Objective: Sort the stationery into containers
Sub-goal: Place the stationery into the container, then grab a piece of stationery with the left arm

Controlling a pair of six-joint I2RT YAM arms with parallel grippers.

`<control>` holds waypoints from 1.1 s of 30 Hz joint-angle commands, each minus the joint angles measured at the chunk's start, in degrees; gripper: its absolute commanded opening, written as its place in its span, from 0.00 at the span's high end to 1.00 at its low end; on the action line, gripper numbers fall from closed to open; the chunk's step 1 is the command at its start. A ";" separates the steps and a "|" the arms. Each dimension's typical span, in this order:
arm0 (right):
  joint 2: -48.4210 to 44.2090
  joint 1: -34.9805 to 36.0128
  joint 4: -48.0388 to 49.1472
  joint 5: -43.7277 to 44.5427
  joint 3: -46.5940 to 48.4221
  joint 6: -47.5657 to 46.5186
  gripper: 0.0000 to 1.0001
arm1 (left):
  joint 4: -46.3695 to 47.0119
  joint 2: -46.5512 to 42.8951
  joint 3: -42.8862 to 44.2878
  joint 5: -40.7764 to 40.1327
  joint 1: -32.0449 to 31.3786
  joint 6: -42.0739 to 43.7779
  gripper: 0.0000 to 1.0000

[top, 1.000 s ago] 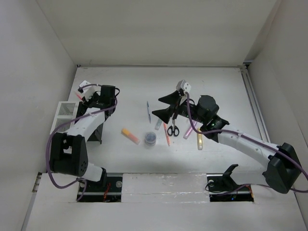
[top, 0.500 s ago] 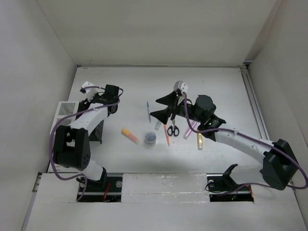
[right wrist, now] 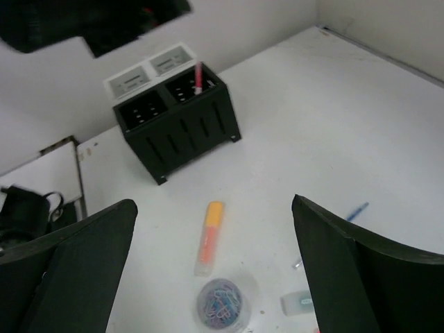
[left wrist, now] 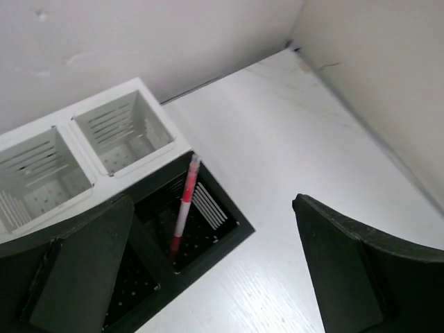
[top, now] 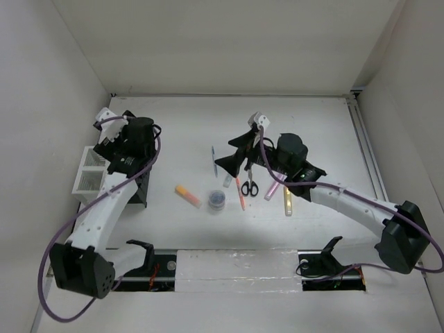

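L arm swung away, pen released.
My L fingers (left wrist: pixel 347 270) let go; red pen (left wrist: pixel 184 205) now stands in blk holder (left wrist: pixel 211 208).

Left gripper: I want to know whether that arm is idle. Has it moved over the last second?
Yes. In the top view the left gripper has shifted left, ending nearer the white organiser.

We look down on the whole counter (top: pixel 187 132) from above; both closer wrist views catch the black pen holder (right wrist: pixel 184 132).
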 commanded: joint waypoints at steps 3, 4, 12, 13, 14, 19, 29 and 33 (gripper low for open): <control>1.32 -0.20 -21.67 22.74 10.07 2.24 0.00 | 3.22 -9.27 1.66 9.77 -2.99 8.94 0.00; 1.94 -0.20 -24.08 25.42 11.38 2.94 0.00 | 3.75 -9.97 2.18 9.77 -5.53 10.69 0.00; 2.13 -1.26 -38.95 46.95 12.45 10.50 0.00 | -0.55 -3.50 7.53 14.50 -22.78 10.53 0.00; 1.16 -1.95 -40.00 49.15 12.45 11.90 0.00 | -1.34 -2.09 8.51 17.65 -22.78 9.83 0.00; 0.11 -2.92 -41.58 52.22 11.93 12.52 0.00 | -2.04 -0.59 9.30 18.55 -22.78 9.30 0.00; -2.28 -6.88 -50.01 53.73 14.99 15.33 0.00 | -7.48 12.74 14.83 20.75 -21.48 4.03 0.00; -2.80 -10.13 -54.08 53.32 12.89 17.19 0.00 | -7.50 33.94 23.54 30.24 -19.36 4.38 0.00; -4.73 -10.13 -50.83 47.95 11.57 14.20 0.00 | -10.91 39.31 26.53 32.01 -19.36 3.15 0.05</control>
